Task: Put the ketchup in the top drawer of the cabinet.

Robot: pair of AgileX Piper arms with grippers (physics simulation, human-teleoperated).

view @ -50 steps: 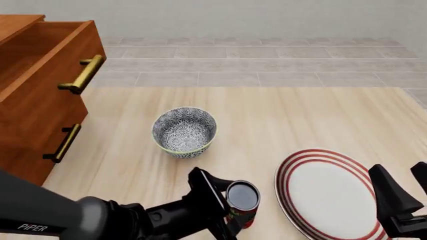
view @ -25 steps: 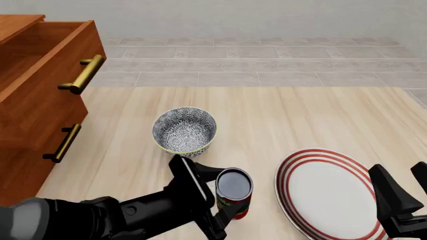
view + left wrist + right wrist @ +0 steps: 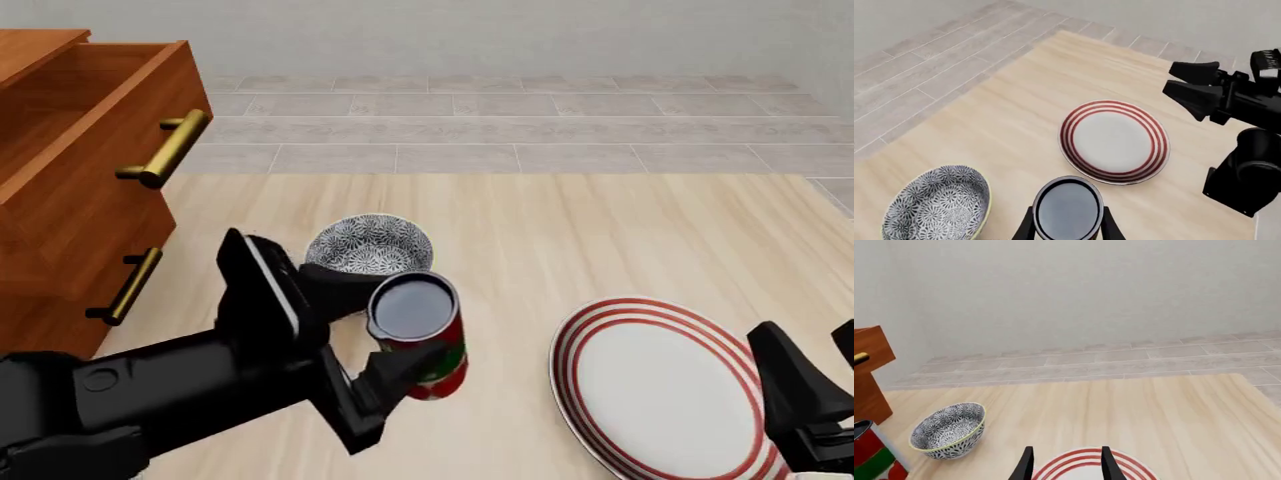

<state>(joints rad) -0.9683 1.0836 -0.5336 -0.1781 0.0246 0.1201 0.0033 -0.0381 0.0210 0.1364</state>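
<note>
My left gripper (image 3: 378,328) is shut on the ketchup (image 3: 418,335), a red-labelled can with a dark grey top, and holds it up off the table in front of the bowl. In the left wrist view the ketchup (image 3: 1068,208) sits between the two fingers. At the far left stands the reddish-brown cabinet (image 3: 67,225), and its top drawer (image 3: 83,130) is pulled out and open, with its brass handle (image 3: 167,148) on the front. My right gripper (image 3: 810,385) hangs open at the lower right, beside the plate; the right wrist view shows its fingers (image 3: 1026,465) apart with nothing between them.
A grey patterned bowl (image 3: 370,256) stands mid-table just behind the can. A white plate with red rings (image 3: 663,388) lies at the front right. The lower drawer front with its shorter handle (image 3: 127,287) is closed. The table's far edge meets a tiled floor.
My left gripper has lifted the ketchup off the table and carried it up and to the left, toward the bowl. The right gripper has barely moved.
</note>
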